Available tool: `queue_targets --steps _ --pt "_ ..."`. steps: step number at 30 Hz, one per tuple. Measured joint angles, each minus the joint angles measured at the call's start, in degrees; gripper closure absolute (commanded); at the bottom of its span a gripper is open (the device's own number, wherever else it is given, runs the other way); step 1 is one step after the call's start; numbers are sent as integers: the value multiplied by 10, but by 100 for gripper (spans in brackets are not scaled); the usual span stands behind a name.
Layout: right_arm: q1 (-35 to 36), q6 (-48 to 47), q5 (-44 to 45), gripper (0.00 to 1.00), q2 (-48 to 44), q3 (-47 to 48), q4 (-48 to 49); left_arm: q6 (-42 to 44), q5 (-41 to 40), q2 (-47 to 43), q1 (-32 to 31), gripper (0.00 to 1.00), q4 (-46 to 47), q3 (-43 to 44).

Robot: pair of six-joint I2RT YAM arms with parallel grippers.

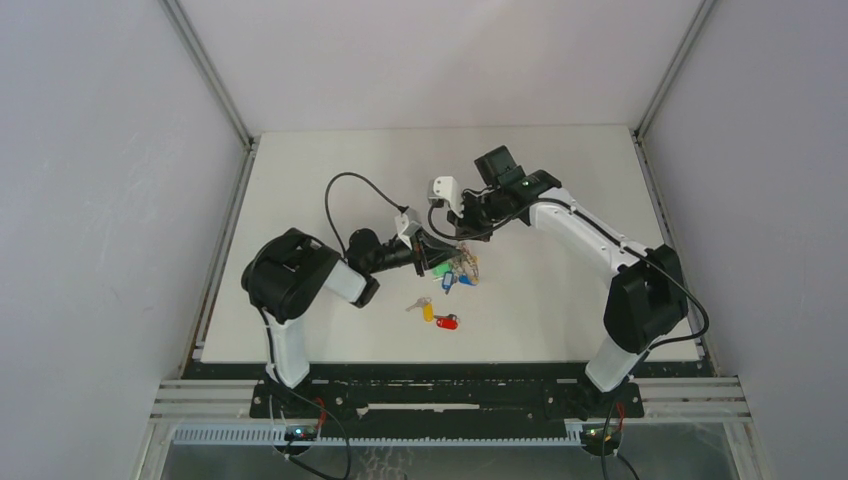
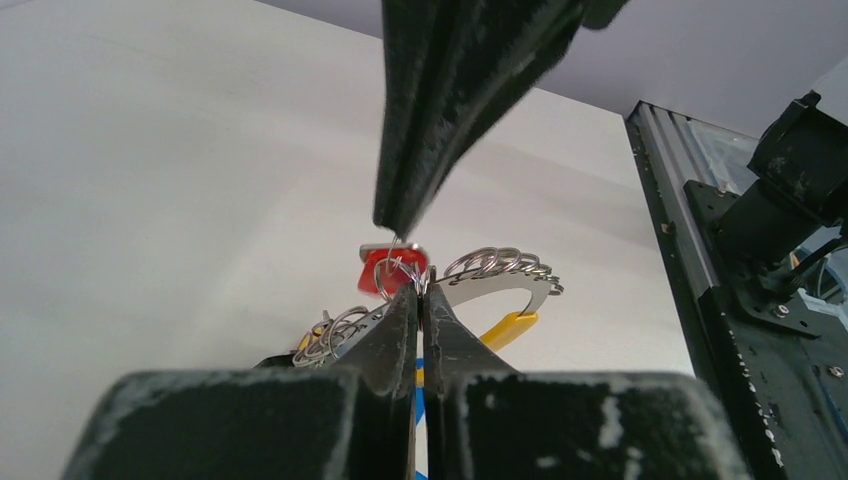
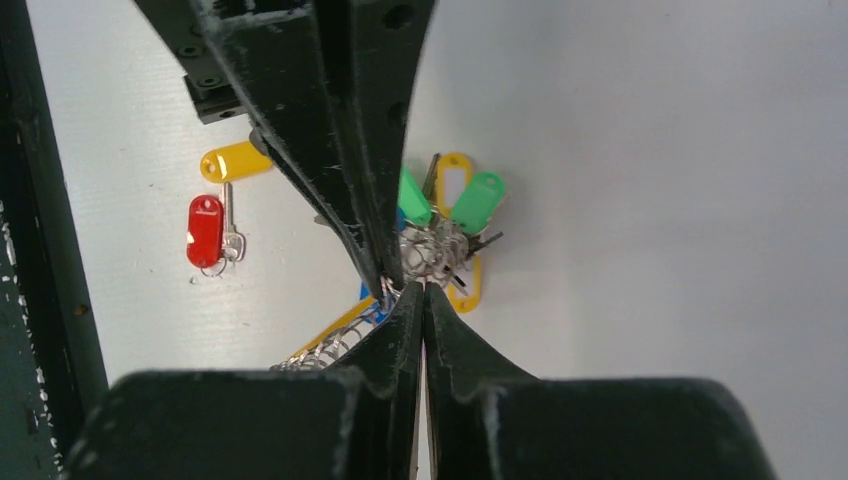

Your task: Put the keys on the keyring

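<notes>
Clamped shut w/ left tool (image 2: 420, 292) & right tool (image 3: 422, 288), prob. on silver metal keyring (image 1: 462, 268) w/ green/blue tags; toward bases, nearer left arm: loose red/yellow-tagged silver keys (image 1: 447, 322).

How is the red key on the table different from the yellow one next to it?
The red key has a red tag, the yellow key a yellow one. In the top view the yellow key lies left of the red key. The red key's tag lies crosswise to the yellow key's. Both are small silver keys lying loose on the table, not on the keyring.
</notes>
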Motion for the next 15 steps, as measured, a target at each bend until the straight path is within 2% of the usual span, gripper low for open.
queue_targets --steps 11,15 --pt "-59 96 16 99 3 -16 53 39 -29 -8 -3 100 -2 -16" --pt "-77 142 27 81 -1 -60 87 38 -55 -8 0 100 -3 -15"
